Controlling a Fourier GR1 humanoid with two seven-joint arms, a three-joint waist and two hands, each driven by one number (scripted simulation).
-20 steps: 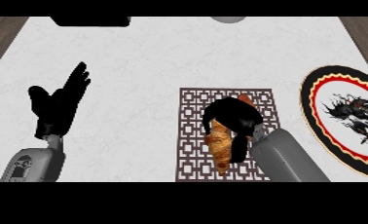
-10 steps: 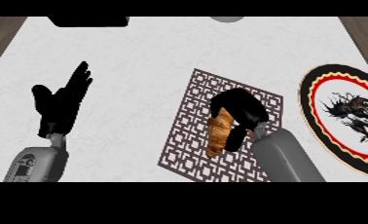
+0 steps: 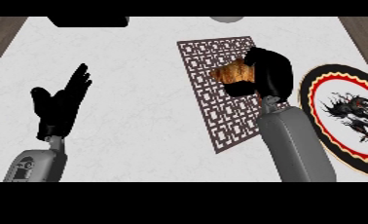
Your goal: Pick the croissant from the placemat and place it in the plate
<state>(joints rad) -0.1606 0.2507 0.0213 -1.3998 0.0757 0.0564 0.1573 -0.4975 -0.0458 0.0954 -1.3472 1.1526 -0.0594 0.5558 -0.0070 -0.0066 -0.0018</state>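
Mid-carry, by the look of it: croissant [image 3: 231,73] pinched in the curled fingers and thumb of the right hand [image 3: 267,72], right of centre in the frame, golden end poking out to the left of the black fingers, the rest hidden behind them. Seemingly lifted off the placemat [image 3: 219,106], though from this steep view impossible to say for certain whether clear of the mat or just touching it. Placemat lying skewed on the tabletop [image 3: 144,72], a dark lattice running from upper centre down toward lower centre. Plate [image 3: 322,111] at the right edge of the frame, red-and-cream rim with a dark splashed motif inside, partly cut off by the frame and partly covered by the grey right forearm; near the hand, not yet under it. Left hand [image 3: 59,106] resting at the left of the frame, fingers spread and pointing up, holding nothing. Next move, as a judgement: a short sweep toward the right of the frame until the croissant hangs over the plate's inner field, then a lowering and an opening of the fingers. Care needed to clear the near rim and to avoid releasing over the mat's edge.
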